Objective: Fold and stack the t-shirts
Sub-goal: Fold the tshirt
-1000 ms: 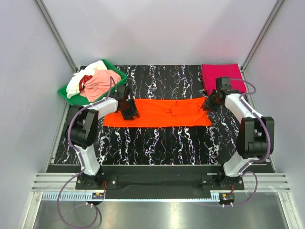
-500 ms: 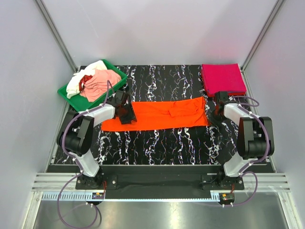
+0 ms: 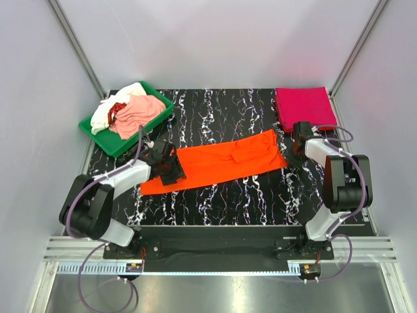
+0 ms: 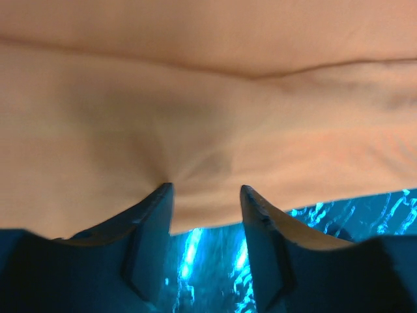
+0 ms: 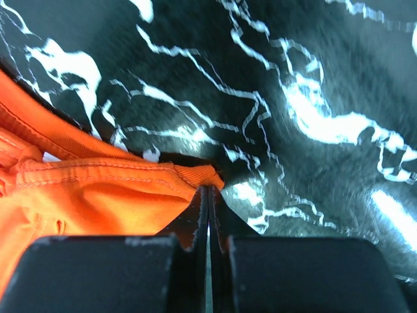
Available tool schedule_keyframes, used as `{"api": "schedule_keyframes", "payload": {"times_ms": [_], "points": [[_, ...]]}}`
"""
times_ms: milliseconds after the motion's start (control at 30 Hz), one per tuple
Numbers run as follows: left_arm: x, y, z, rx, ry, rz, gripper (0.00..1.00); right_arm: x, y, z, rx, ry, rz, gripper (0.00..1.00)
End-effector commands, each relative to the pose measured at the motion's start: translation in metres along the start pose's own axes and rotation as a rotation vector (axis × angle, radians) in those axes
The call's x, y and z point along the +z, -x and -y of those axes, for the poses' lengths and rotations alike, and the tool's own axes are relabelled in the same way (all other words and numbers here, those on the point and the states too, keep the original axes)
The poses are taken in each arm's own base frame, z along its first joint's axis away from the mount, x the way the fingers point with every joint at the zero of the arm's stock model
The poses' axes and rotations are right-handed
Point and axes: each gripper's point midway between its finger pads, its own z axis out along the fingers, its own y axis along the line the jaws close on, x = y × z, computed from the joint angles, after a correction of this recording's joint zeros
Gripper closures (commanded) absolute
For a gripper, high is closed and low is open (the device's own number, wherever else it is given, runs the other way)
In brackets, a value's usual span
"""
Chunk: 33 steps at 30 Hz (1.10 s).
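Observation:
The bright orange t-shirt (image 3: pixel 228 160) lies folded into a long strip, slanting across the marbled table (image 3: pixel 221 195). My left gripper (image 3: pixel 171 171) is on its left end. In the left wrist view the jaws (image 4: pixel 205 189) stand apart, tips on the puckered orange cloth (image 4: pixel 208 98) at its edge. My right gripper (image 3: pixel 296 145) is at the strip's right end. In the right wrist view its jaws (image 5: pixel 208 189) are shut, pinching a corner of the orange cloth (image 5: pixel 85 195). A folded magenta-pink t-shirt (image 3: pixel 305 107) lies at the back right.
A green tray (image 3: pixel 124 145) at the back left holds a heap of pale pink (image 3: pixel 137 111), white (image 3: pixel 107 112) and red (image 3: pixel 119 107) t-shirts. Grey walls and metal posts stand round the table.
The orange strip has turned from level to slanted. My left gripper drew its left end toward the near edge. My right gripper stayed at the right end, moving slightly right.

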Motion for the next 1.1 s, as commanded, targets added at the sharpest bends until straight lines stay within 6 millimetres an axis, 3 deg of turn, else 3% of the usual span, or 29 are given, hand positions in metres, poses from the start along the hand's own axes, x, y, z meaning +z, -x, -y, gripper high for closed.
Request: {"api": "schedule_keyframes", "payload": {"times_ms": [0,100,133,167,233,333,433,533,567,633,667,833,933,1067], "points": [[-0.025,0.019,0.016,-0.052,-0.058,0.086,0.48,0.005,0.029,-0.003,-0.069,-0.033,0.088,1.00],[-0.052,0.032,0.047,-0.001,-0.177,0.114,0.47,0.002,0.042,-0.030,-0.130,0.045,0.076,0.91],[-0.068,0.041,0.066,0.060,-0.248,0.128,0.47,0.000,0.039,-0.032,-0.138,0.048,0.042,0.84],[-0.075,0.045,0.074,0.090,-0.277,0.136,0.46,-0.007,0.047,-0.041,-0.129,0.069,0.051,0.80],[-0.095,0.051,0.097,0.190,-0.364,0.127,0.43,-0.022,0.045,-0.044,-0.127,0.085,0.023,0.73],[-0.114,0.056,0.109,0.280,-0.416,0.111,0.41,-0.049,0.046,-0.056,-0.094,0.156,0.002,0.70],[-0.124,0.058,0.112,0.340,-0.449,0.111,0.40,-0.069,0.033,-0.071,-0.038,0.254,-0.041,0.69],[-0.126,0.063,0.106,0.364,-0.428,0.131,0.40,-0.074,0.023,-0.088,0.031,0.313,-0.068,0.69],[-0.126,0.067,0.102,0.378,-0.417,0.145,0.40,-0.071,0.012,-0.095,0.048,0.328,-0.092,0.69],[-0.125,0.071,0.097,0.399,-0.392,0.166,0.40,-0.070,0.011,-0.116,0.048,0.415,-0.069,0.68],[-0.125,0.072,0.096,0.400,-0.389,0.169,0.40,-0.063,-0.001,-0.117,0.047,0.412,-0.080,0.68],[-0.138,0.074,0.101,0.429,-0.431,0.185,0.39,-0.015,-0.014,-0.118,0.003,0.332,-0.110,0.69],[-0.144,0.083,0.089,0.436,-0.372,0.245,0.38,0.008,-0.019,-0.122,-0.073,0.327,-0.132,0.69],[-0.153,0.093,0.079,0.429,-0.329,0.304,0.37,0.020,-0.008,-0.137,-0.177,0.362,-0.098,0.69]]}}
